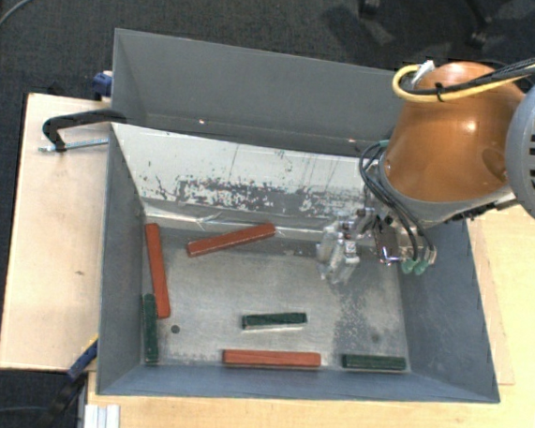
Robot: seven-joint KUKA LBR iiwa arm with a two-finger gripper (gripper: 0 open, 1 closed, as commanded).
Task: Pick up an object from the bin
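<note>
Red bar (231, 240), the object nearest the gripper (340, 261), lies flat on the floor toward the back of the grey metal bin (250, 99), slightly tilted so that its right end sits higher in the view than its left. The gripper hangs just to the right of that end, apart from the bar, over a bare patch of floor in the back right part of the bin; whether it is released or clenched cannot be told, and no object is seen in its grasp. Above it sits the arm's orange cover (454, 132). Five further bars lie well apart from the gripper. A second red bar (158, 270) runs along the left wall, with a dark green bar (149, 329) just below it in the front left corner. A short dark green bar (274, 322) rests near the middle of the floor. A third red bar (271, 358) lies along the front wall, and another dark green bar (374, 364) lies to its right, near the front right corner.
</note>
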